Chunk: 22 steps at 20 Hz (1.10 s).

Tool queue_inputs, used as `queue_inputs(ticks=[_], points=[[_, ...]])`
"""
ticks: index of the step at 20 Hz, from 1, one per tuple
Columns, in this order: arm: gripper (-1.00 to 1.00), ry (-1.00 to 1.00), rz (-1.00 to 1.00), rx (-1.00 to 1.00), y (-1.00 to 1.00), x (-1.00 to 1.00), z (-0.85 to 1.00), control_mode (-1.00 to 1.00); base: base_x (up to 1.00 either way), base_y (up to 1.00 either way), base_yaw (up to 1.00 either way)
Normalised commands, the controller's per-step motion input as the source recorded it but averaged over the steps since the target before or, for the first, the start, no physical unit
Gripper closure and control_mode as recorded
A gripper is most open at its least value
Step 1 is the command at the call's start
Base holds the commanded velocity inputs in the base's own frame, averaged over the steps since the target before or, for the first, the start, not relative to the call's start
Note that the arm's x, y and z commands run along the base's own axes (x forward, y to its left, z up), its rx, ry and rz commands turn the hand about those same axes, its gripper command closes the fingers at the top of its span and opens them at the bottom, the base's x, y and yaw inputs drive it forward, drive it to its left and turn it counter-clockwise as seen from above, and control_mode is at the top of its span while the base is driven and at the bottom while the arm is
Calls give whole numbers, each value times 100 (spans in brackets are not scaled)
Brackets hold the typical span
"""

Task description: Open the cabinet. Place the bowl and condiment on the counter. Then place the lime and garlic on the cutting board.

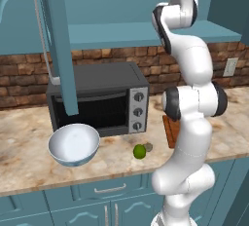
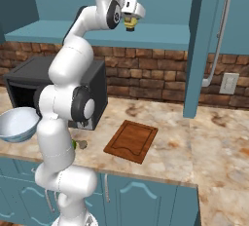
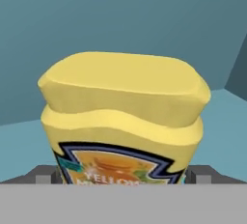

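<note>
The bench [image 1: 29, 161] looks like polished, mottled stone. The board [image 2: 130, 140] is matt brown wood. The bowl [image 1: 74, 144] is smooth and glossy. The mustard bottle [image 3: 123, 117] looks like smooth yellow plastic with a printed label. The wall [image 2: 155, 76] is rough brick.

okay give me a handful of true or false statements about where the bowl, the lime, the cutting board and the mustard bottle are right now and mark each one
1. The bowl sits on the counter in front of the toaster oven. True.
2. The lime lies on the cutting board. False: it lies on the counter, apart from the board, which is bare.
3. The mustard bottle stands inside the cabinet, close in front of the gripper. True.
4. The cabinet door is closed. False: it stands swung open.
5. The bowl holds the lime. False: the bowl is empty.
</note>
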Motion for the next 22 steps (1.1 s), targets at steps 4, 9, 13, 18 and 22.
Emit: queue_inputs(ticks=[4, 9, 13, 18, 22], points=[[-100, -2, 4, 1, 0, 24, -12, -100, 0, 0, 0], [100, -3, 4, 2, 0, 23, -8, -100, 0, 0, 0], [100, -5, 5, 3, 0, 1, -5, -100, 0, 0, 0], [100, -10, 4, 4, 0, -29, -13, -100, 0, 0, 0], [100, -22, 8, 3, 0, -99, -25, -100, 0, 0, 0]])
